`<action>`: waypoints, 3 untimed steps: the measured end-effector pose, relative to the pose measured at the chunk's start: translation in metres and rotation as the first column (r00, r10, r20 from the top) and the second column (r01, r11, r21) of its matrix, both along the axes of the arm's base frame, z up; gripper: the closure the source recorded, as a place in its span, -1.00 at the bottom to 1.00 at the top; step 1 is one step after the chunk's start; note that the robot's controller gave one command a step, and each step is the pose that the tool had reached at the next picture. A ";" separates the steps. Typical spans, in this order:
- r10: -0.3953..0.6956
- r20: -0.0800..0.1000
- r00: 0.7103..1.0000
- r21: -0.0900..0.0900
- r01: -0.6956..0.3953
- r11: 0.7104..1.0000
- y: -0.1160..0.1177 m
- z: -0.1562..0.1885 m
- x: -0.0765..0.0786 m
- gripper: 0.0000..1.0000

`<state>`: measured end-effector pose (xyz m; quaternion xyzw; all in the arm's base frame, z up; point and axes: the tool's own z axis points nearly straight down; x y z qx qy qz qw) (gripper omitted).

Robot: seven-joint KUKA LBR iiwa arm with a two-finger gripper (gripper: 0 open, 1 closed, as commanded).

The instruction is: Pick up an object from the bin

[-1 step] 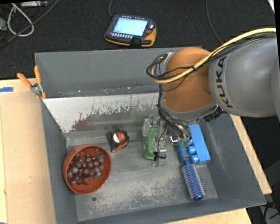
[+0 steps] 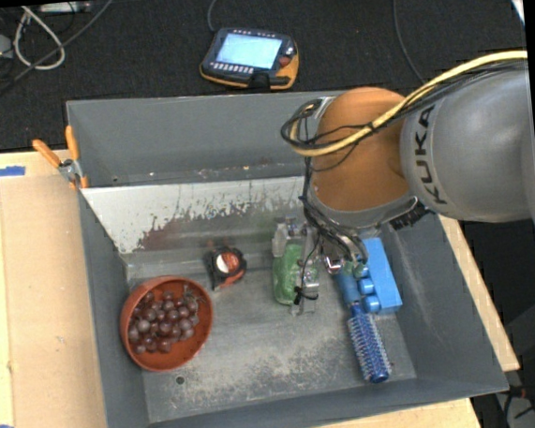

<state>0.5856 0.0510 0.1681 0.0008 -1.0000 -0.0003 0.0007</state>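
The thing under the gripper (image 2: 305,287) is a green, oblong packet-like object (image 2: 286,270), standing lengthwise near-to-far a little right of the middle of the bin (image 2: 264,373), towards the far wall. The gripper's metal tip comes down at the green object's right edge, touching or all but touching it; from where I stand I cannot tell which. Nor can I tell whether the gripper is open or closed, because the wrist and its cables crowd the spot. Nothing is visibly held.

Just right of the gripper lies a blue hairbrush (image 2: 364,340), its handle pointing to the far side and its bristled head towards the near wall. A flat blue block (image 2: 381,277) lies against the brush handle's right side, close to the bin's right slope.

Left of the green object, clearly apart from it, sits a small orange and black object (image 2: 225,266). Farther left and nearer, by the left wall, is a red bowl (image 2: 173,360) full of dark round beads (image 2: 165,319).

Above it all hangs the arm's orange cover (image 2: 356,153), with yellow and black cables looped across it.
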 end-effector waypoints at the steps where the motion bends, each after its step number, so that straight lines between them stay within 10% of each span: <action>1: 0.246 -0.003 0.969 0.001 -0.246 0.969 -0.045 -0.095 0.024 -1.00; 3: 0.476 -0.003 0.879 0.004 -0.476 0.879 -0.062 -0.099 0.032 -1.00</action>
